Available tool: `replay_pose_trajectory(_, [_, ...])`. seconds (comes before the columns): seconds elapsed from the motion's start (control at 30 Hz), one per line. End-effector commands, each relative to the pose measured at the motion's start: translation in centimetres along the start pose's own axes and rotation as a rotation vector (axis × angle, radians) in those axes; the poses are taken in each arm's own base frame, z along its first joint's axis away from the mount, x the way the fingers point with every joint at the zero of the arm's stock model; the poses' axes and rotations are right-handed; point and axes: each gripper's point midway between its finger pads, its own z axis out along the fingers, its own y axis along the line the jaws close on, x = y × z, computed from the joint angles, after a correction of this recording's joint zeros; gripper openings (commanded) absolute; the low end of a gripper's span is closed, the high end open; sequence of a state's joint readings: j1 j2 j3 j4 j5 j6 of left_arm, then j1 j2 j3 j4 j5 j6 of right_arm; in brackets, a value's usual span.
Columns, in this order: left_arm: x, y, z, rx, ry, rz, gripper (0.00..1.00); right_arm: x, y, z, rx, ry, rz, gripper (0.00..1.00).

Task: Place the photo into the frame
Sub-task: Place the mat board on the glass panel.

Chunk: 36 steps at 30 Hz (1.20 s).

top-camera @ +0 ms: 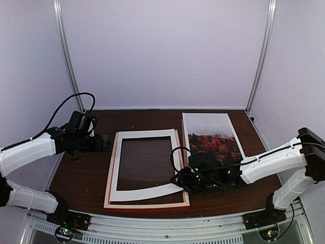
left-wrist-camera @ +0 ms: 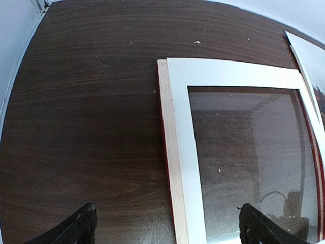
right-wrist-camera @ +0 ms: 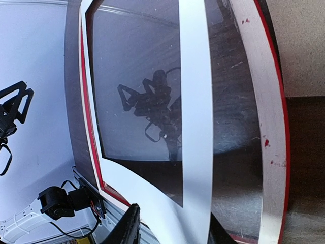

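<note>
– Photo (top-camera: 212,134): where do you find it?
– You find it flat on the table (top-camera: 86,173), picture side up. It lies just beside the right rail of the frame (top-camera: 147,205) and outside it, and its near end is hidden under your right arm
– And the frame?
– It lies in the middle of the table with its pale wood back up, and a thin line of red shows along the edges. The white mat board (top-camera: 144,134) rests on it, a little askew. Its near strip runs slantwise across the opening toward your right arm
– What are your fingers doing?
– Your right gripper (right-wrist-camera: 172,221) hangs low at the frame's near right corner with its fingers apart. In the wrist view the mat's strip runs on beyond the gap, and you see nothing pinched. Your left gripper (top-camera: 105,143) hovers at the frame's left side, fingers spread wide and holding nothing. In its own view the left rail lies below the gap between them
</note>
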<state>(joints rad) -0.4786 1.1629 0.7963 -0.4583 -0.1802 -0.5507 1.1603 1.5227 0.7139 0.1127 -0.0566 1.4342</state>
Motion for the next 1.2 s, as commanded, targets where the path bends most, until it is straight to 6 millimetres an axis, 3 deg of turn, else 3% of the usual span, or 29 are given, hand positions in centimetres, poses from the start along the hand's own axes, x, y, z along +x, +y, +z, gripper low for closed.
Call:
replay_pose_trajectory(0.0, [-0.9, -0.2, 0.1, 0.015, -0.037, 0.002, 0.98, -0.6, 0.0, -0.3, 0.032, 0.024, -0.066, 0.38])
replay_pose_trajectory(0.23, [-1.1, -0.3, 0.3, 0.011, -0.037, 0.007, 0.98, -2.1, 0.7, -0.4, 0.062, 0.041, -0.162, 0.42])
replay_pose_trajectory(0.53, [-0.5, -1.5, 1.1, 0.073, -0.002, 0.019, 0.98, -1.7, 0.7, 0.8, 0.052, 0.133, -0.205, 0.41])
replay_pose_trajectory(0.83, [2.2, -7.1, 2.4, 0.307, 0.073, 0.054, 0.96, -0.7, 0.8, 1.1, 0.023, 0.170, -0.200, 0.39])
replay_pose_trajectory(1.17, [8.3, -10.2, 1.7, 0.386, 0.183, 0.121, 0.93, 0.4, 0.0, 0.3, 0.026, 0.168, -0.192, 0.35])
